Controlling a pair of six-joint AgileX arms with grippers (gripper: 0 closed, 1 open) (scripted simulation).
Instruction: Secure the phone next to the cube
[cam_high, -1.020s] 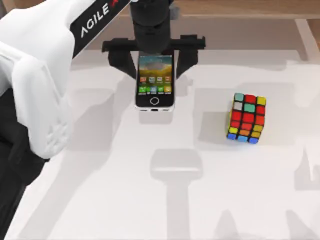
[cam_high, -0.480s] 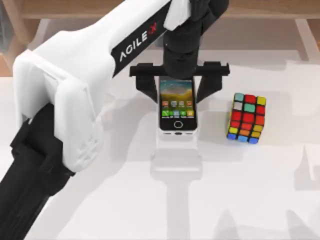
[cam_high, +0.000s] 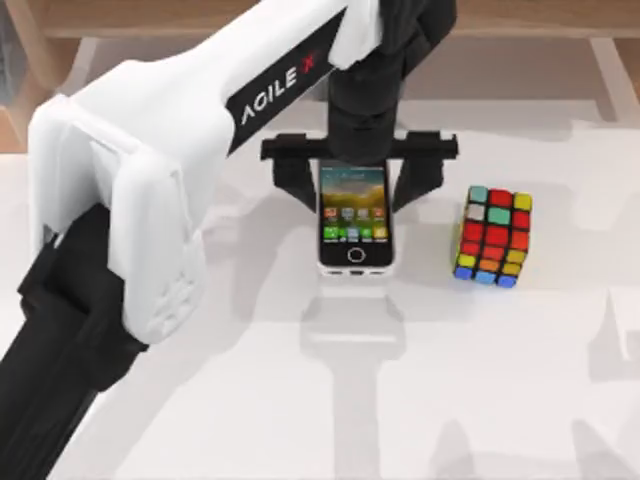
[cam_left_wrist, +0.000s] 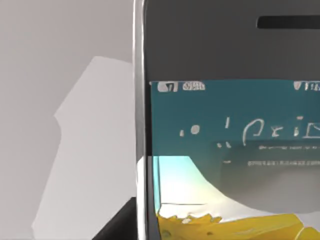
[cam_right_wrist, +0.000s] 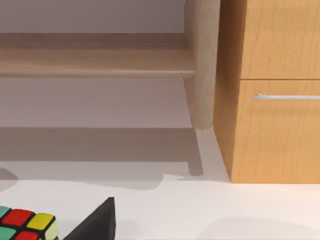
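The phone (cam_high: 356, 222), white-framed with a lit screen of app icons, stands just left of the cube (cam_high: 493, 237), with a narrow gap between them. My left gripper (cam_high: 355, 195) comes down from above and is shut on the phone, one black finger on each of its side edges. The left wrist view is close on the phone's (cam_left_wrist: 225, 125) screen and upper edge. The cube, mostly red with yellow, teal and orange stickers, rests on the table; one corner of the cube (cam_right_wrist: 25, 225) shows in the right wrist view beside a black part of my right gripper (cam_right_wrist: 97, 222).
The white table (cam_high: 300, 400) stretches open toward the front and the left. A wooden cabinet (cam_right_wrist: 270, 125) with a metal drawer handle and a wooden post (cam_right_wrist: 202, 65) stand beyond the table's edge.
My left arm carried the phone to the right, from the table's back left to just beside the cube. Over the last half second the phone shifted only slightly. The cube has not moved.
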